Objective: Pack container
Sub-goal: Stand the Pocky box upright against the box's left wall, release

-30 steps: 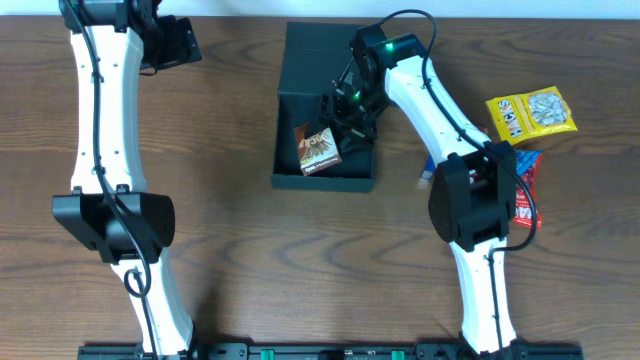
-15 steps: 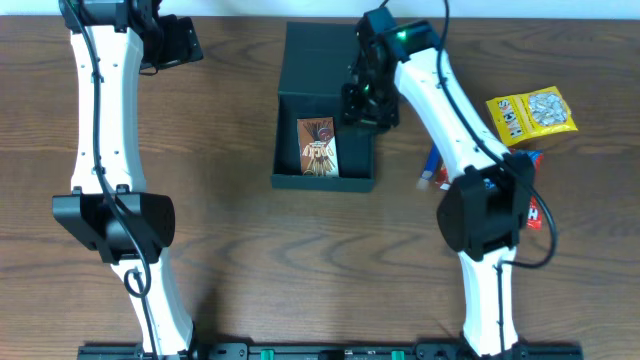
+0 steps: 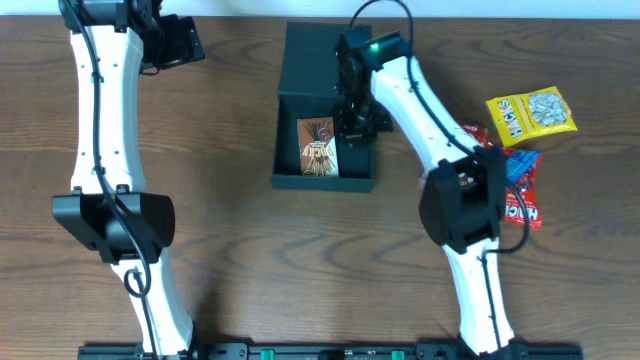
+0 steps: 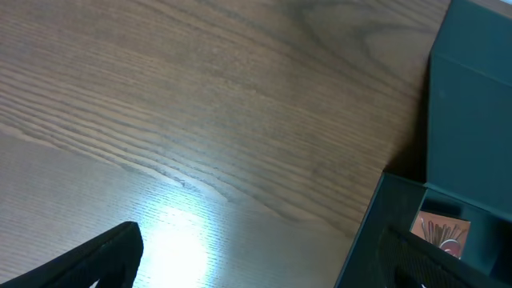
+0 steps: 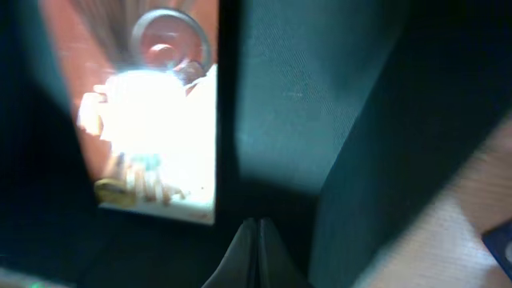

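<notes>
Dark container [image 3: 322, 183] mid table, long way near to far, lid flap [image 3: 310, 60] open at the far end. Brown packet [image 3: 318, 147] flat inside, just left of the right gripper [image 3: 355, 125]; fingers [image 5: 246, 260] pressed together, holding nothing. Bare floor right under them. Yellow packet [image 3: 530, 113] and red packet [image 3: 520, 205] off to their right, past the wall. Left gripper [image 3: 175, 42] spread wide, well apart

Seen from overhead, the right arm [image 3: 405, 95] hides the far right corner of the container [image 3: 320, 182] and part of the red packets [image 3: 522, 205]. In the right wrist view, glare bleaches the packet [image 5: 152, 120] inside, print unreadable.
</notes>
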`<state>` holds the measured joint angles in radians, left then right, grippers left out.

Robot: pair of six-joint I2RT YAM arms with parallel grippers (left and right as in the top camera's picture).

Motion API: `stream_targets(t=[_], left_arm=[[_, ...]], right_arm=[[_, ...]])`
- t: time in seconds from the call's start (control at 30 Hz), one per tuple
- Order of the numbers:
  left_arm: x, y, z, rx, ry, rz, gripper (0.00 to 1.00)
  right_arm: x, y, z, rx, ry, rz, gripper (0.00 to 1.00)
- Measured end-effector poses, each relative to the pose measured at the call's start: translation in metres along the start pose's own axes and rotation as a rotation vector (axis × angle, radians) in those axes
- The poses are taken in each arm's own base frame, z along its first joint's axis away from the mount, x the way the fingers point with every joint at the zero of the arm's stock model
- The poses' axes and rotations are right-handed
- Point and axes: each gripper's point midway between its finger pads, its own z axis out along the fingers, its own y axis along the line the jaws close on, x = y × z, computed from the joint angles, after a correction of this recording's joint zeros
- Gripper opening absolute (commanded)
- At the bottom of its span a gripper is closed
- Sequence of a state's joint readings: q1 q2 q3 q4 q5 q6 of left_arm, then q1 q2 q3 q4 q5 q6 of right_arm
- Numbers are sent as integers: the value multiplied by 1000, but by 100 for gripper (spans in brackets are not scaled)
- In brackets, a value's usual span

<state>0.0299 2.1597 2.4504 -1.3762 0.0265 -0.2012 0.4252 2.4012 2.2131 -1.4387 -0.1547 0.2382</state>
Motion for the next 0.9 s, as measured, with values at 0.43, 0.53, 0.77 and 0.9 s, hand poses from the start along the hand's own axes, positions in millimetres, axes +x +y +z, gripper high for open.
stream_targets(t=[0.43, 0.53, 0.77, 0.9], left_arm=[[0, 0, 0, 1, 0, 0, 95], [-1, 0, 0, 1, -2, 0, 95], [-2, -1, 0, 3, -9, -1, 95], [-2, -1, 0, 3, -9, -1, 95]], right_arm=[[-1, -2, 28, 28, 45, -64, 1], [0, 1, 38, 32, 62, -75, 1], [-7, 11, 43, 22, 31, -102, 1], [-7, 26, 45, 3, 22, -131, 1]])
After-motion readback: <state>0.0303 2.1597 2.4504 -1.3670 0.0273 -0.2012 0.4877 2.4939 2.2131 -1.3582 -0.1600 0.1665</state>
